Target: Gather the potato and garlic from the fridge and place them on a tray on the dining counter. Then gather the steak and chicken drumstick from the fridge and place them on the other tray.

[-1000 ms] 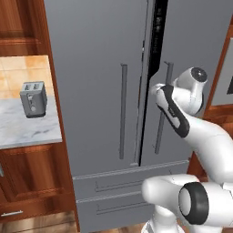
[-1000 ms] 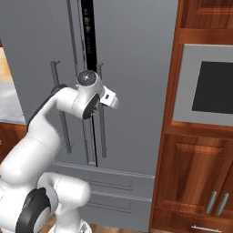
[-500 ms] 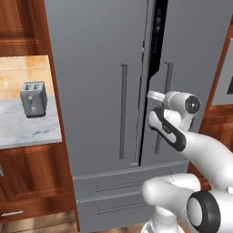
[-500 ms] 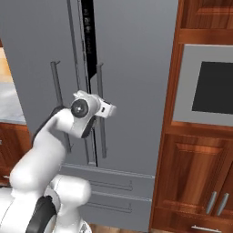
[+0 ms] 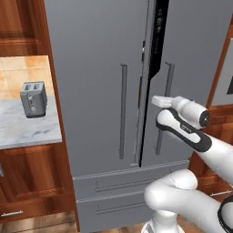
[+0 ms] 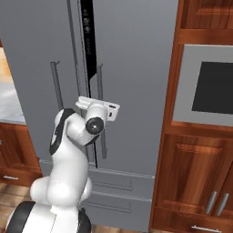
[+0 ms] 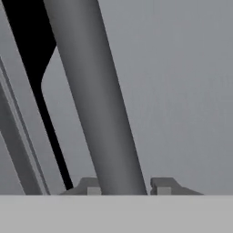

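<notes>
Fridge (image 5: 104,82) fills frame centre, right door ajar. Right base view: gripper (image 6: 101,108) at the right door handle (image 6: 100,109). Hand view: fingertips (image 7: 93,185) pinch that bar (image 7: 98,104) — a loose grip could slip off.

Tall grey double-door fridge (image 5: 95,82) upright ahead of me, drawers at bottom. Right door (image 6: 132,68) swung slightly ajar, dark gap beside centre seam. Its long vertical bar handle (image 7: 98,109) sits between my fingertips (image 7: 159,185).
</notes>
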